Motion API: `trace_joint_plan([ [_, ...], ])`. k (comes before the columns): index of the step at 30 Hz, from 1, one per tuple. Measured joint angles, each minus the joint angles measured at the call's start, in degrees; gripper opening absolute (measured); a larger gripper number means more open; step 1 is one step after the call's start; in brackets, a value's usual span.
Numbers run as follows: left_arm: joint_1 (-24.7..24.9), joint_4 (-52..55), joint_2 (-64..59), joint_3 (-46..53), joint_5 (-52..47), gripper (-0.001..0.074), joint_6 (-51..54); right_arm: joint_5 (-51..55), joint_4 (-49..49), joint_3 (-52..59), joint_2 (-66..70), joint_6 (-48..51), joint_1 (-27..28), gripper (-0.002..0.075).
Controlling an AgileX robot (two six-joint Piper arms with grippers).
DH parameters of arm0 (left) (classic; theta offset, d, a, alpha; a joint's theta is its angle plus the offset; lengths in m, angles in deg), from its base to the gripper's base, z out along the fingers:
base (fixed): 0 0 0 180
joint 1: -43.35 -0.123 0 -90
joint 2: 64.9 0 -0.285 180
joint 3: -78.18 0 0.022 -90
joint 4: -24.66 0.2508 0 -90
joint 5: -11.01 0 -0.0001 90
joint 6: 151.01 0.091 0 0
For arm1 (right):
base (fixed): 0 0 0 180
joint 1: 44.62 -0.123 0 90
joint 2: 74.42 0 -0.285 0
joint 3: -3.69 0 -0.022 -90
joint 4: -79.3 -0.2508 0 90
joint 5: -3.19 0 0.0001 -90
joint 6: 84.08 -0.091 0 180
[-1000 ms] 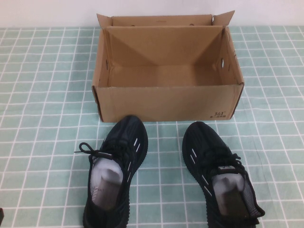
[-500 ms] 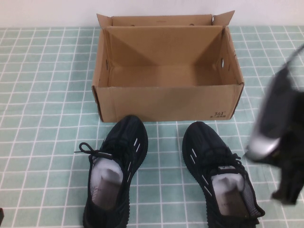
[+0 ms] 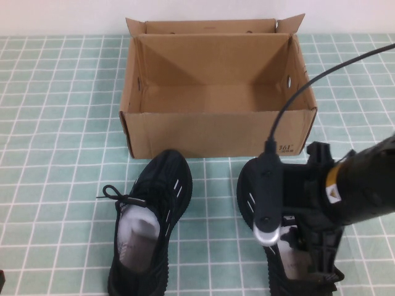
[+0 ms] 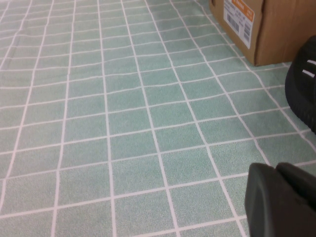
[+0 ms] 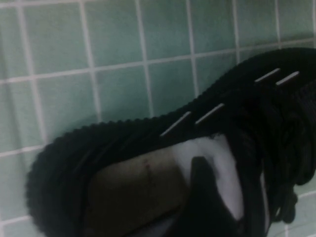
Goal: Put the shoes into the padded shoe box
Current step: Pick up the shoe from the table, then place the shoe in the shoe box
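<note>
An open brown cardboard shoe box [image 3: 216, 132] stands at the back centre of the table. Two black knit shoes lie in front of it, toes toward the box: the left shoe [image 3: 154, 209] and the right shoe [image 3: 253, 185]. My right gripper [image 3: 313, 259] hangs over the right shoe's heel opening, open. In the right wrist view one finger [image 5: 200, 192] reaches into the shoe's [image 5: 123, 143] pale lined mouth, and the other finger is lost against the dark collar. My left gripper [image 4: 279, 197] is shut and empty, low at the near left, apart from the left shoe's toe [image 4: 306, 84].
The table is covered by a green tiled cloth [image 3: 62, 154]. The box's left front corner with an orange label [image 4: 237, 15] shows in the left wrist view. A black cable [image 3: 308, 86] arcs from the right arm across the box's right end.
My right arm has swung in from the right edge and now sits over the right shoe's heel. The shoes, the box and the left arm have not moved.
</note>
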Motion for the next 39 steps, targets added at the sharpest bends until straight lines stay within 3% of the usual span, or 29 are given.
trace_joint_plan([
  [7,0.0,0.0,0.0,0.0,0.0,-0.0006,0.0,-4.2,8.5,0.0,4.4,-10.6,0.0,0.0288],
  [9,0.0,0.0,0.0,0.0,0.0,-0.0006,0.0,-4.4,9.8,0.0,5.3,-12.7,0.0,0.0211],
  [12,0.0,0.0,0.0,0.0,0.0,-0.0006,0.0,-4.2,10.0,0.0,5.5,-13.2,0.0,-0.0006],
  [19,0.0,0.0,0.0,0.0,0.0,-0.0006,0.0,0.8,7.5,-1.7,3.9,-13.3,0.0,-0.0006],
  [27,0.0,0.0,0.0,0.0,0.0,-0.0006,0.0,10.9,-2.6,-17.4,2.6,-14.7,0.0,-0.0006],
  [31,0.0,0.0,0.0,0.0,0.0,-0.0006,0.0,9.7,-2.9,-25.5,3.0,-19.4,0.4,-0.0006],
  [35,0.0,0.0,0.0,0.0,0.0,-0.0006,0.0,9.4,-4.7,-34.1,4.6,-31.2,2.9,-0.0006],
  [39,0.0,0.0,0.0,0.0,0.0,-0.0006,0.0,8.1,-9.3,-40.8,7.4,-34.0,6.2,-0.0006],
])
